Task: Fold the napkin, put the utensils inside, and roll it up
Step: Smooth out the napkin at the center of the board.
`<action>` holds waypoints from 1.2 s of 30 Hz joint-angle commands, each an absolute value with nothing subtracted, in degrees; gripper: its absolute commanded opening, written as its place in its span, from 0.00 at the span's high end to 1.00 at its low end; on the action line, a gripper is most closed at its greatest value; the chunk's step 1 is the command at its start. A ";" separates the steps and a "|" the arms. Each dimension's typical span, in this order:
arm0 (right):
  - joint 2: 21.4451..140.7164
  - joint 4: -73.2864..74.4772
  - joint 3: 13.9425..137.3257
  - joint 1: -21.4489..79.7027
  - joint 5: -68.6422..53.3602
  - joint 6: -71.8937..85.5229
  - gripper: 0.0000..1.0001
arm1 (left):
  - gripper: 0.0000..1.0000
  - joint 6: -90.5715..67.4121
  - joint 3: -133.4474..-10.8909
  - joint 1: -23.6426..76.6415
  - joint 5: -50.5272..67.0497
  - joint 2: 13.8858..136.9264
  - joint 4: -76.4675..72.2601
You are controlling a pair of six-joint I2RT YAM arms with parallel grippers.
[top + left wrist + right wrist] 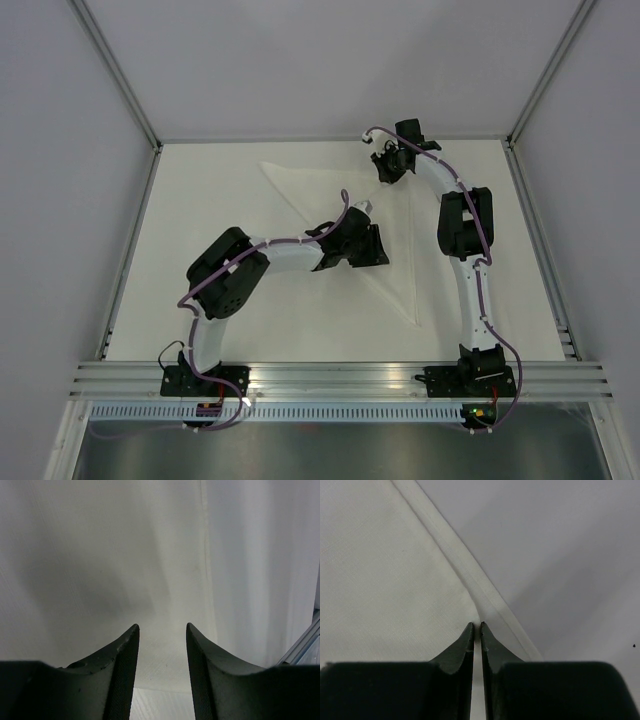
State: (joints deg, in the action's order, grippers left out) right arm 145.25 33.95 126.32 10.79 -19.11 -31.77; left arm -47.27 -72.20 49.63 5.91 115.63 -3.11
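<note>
The white napkin (pixel 340 185) lies as a folded triangle on the table's far middle. My left gripper (pixel 378 247) hovers low over the napkin's middle, near the long folded edge. In the left wrist view its jaws (pixel 162 626) are open and empty, with only cloth (pixel 125 570) under them. My right gripper (pixel 386 166) is at the napkin's far right corner. In the right wrist view its jaws (pixel 476 624) are pinched on the hemmed edge of the napkin (pixel 385 570). The utensils are out of view.
The white table (pixel 200 190) is enclosed by grey walls with metal corner posts (pixel 120 75). An aluminium rail (pixel 340 378) runs along the near edge and carries both arm bases. A strip of the metal frame (pixel 305 640) shows in the left wrist view.
</note>
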 commanded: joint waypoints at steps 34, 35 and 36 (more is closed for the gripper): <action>143.70 22.94 126.30 11.07 -9.06 -29.97 0.66 | 0.54 -51.77 -70.22 52.21 5.63 118.21 -0.35; 143.70 23.11 126.73 11.07 -8.88 -29.80 0.66 | 0.54 -51.77 -70.22 52.21 5.54 118.04 -0.35; 143.53 23.38 127.35 10.99 -8.62 -29.45 0.66 | 0.53 -51.77 -70.14 52.21 5.10 117.69 -0.35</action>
State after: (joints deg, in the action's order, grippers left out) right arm 145.25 25.02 125.64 11.09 -10.92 -30.22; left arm -49.67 -71.48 51.53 5.85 117.03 -2.33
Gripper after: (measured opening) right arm 0.342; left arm 0.463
